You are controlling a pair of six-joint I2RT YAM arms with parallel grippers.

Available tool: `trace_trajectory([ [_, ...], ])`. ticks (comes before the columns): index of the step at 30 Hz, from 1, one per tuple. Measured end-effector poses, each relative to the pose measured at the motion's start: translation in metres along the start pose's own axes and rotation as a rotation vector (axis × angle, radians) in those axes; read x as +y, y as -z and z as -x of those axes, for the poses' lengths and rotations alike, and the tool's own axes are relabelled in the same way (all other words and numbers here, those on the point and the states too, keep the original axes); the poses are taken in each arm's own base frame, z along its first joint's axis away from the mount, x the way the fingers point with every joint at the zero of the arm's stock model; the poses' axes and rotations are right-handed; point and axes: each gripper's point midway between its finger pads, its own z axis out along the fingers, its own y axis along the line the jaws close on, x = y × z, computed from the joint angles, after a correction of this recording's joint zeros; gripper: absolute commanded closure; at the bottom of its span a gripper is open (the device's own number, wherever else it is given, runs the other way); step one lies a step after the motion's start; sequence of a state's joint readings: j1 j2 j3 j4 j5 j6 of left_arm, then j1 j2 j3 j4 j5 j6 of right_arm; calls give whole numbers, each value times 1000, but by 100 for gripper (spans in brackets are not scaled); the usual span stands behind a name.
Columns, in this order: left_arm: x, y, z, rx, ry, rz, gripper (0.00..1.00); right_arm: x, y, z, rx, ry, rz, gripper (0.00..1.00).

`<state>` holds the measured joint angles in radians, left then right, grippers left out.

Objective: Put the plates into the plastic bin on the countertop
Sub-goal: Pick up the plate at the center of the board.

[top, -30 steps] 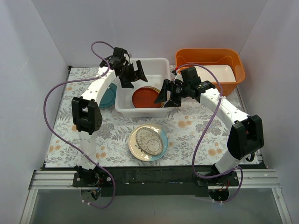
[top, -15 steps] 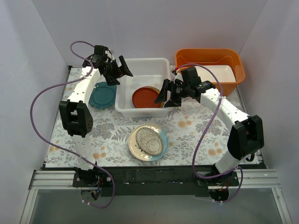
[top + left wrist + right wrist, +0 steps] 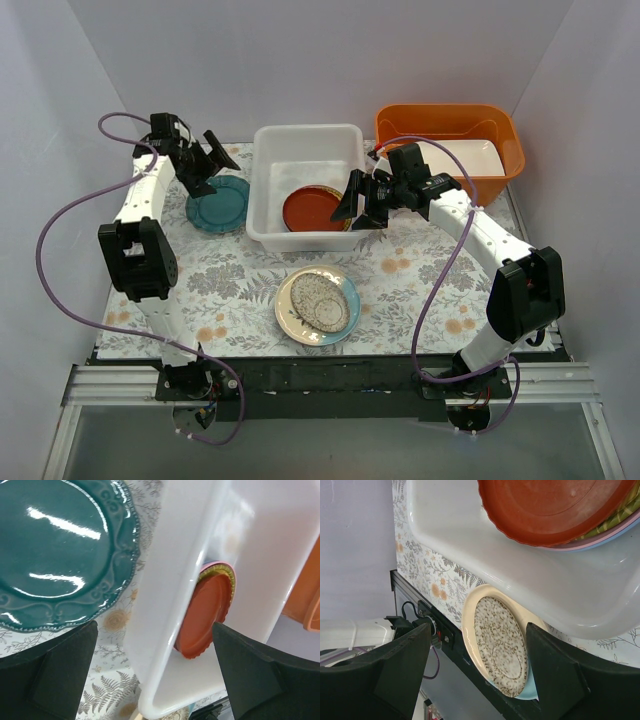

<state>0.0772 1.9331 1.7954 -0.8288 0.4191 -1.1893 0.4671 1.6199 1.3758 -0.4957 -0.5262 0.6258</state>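
Note:
The white plastic bin stands at the back middle of the countertop. A red-brown plate lies in it on top of pink, yellow and light blue plates, whose edges show in the right wrist view. A teal plate lies left of the bin. A speckled plate lies on top of a larger cream and light blue plate in front of the bin. My left gripper is open and empty above the teal plate. My right gripper is open and empty over the bin's right front corner.
An orange tub holding a white rectangular dish stands at the back right. White walls close in the back and both sides. The black rail with the arm bases runs along the near edge.
My left arm has swung left, from over the bin to over the teal plate. The right arm and the plates have not moved.

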Motion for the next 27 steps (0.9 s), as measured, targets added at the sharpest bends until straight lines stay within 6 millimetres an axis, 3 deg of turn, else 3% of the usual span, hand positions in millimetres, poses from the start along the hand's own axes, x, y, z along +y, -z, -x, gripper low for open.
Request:
trace_trajectory([
  [7,42,-4,-6,31,81,46,2,0,0,0,1,0,0,16],
  [16,84,8,5,6,166,74,2,0,0,0,1,-1,0,17],
  [27,123,15,3,-1,236,104,2,-2,-2,-1,6,-4,-3,16],
])
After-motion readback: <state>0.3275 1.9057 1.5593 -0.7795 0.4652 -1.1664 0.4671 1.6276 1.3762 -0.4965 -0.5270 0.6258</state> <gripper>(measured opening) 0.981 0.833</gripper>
